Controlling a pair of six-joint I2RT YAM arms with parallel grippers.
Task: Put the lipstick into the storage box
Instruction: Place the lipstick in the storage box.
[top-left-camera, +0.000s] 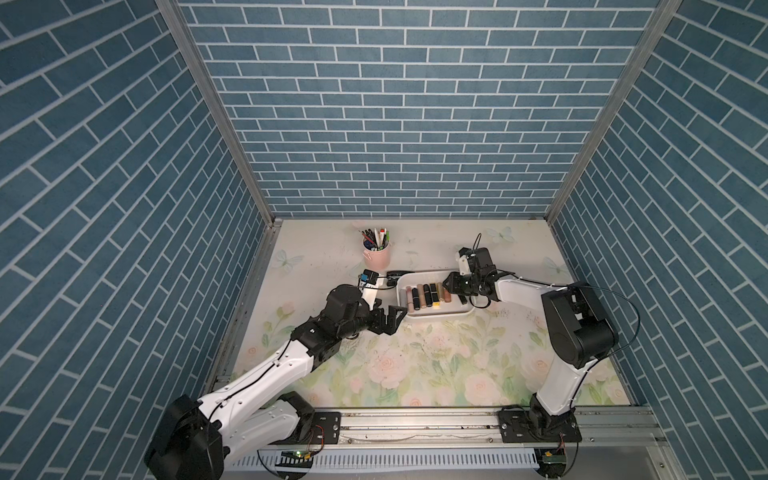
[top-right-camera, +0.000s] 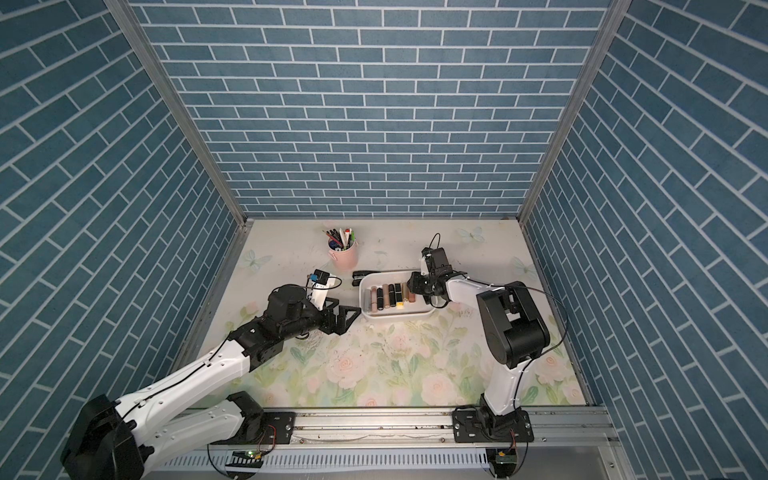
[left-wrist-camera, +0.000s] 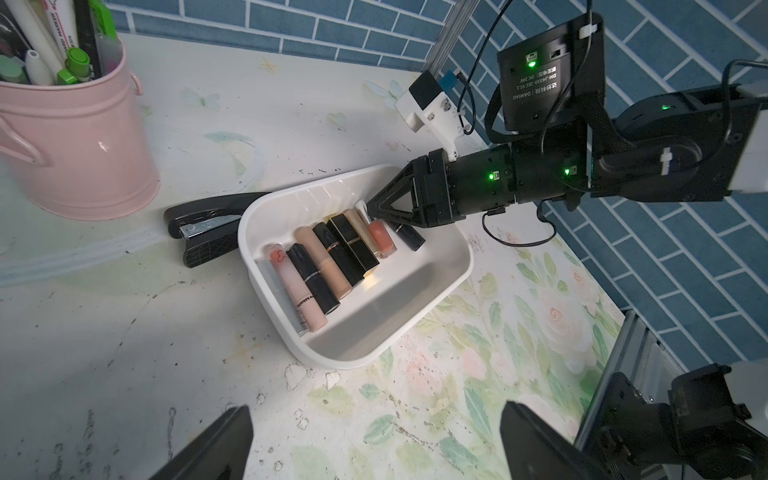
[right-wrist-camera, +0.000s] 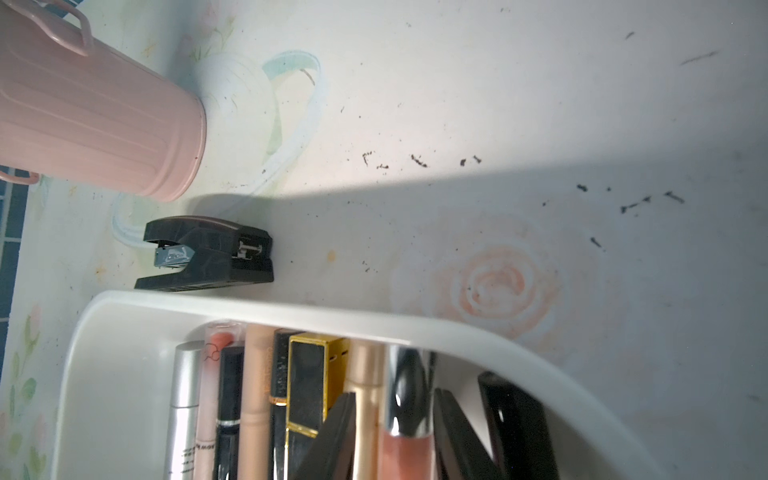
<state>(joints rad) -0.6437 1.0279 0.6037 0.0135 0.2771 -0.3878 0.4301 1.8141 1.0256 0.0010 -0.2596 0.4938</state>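
The white storage box (top-left-camera: 432, 316) (top-right-camera: 395, 316) lies mid-table with several lipsticks lined up inside. My right gripper (top-left-camera: 448, 286) (left-wrist-camera: 372, 210) reaches into its right end. In the right wrist view its jaws (right-wrist-camera: 395, 392) stand slightly open on either side of a peach lip gloss (right-wrist-camera: 405, 453) (left-wrist-camera: 382, 239) with a silver cap, which rests on the box floor. A black lipstick (right-wrist-camera: 515, 415) lies just outside one finger. My left gripper (top-left-camera: 397, 318) (left-wrist-camera: 376, 409) hovers wide open and empty just left of the box.
A pink pen cup (top-left-camera: 377, 257) (left-wrist-camera: 75, 137) full of markers stands behind the box. A black stapler (top-left-camera: 397, 274) (right-wrist-camera: 208, 253) lies against the box's far left rim. Blue brick walls close in three sides.
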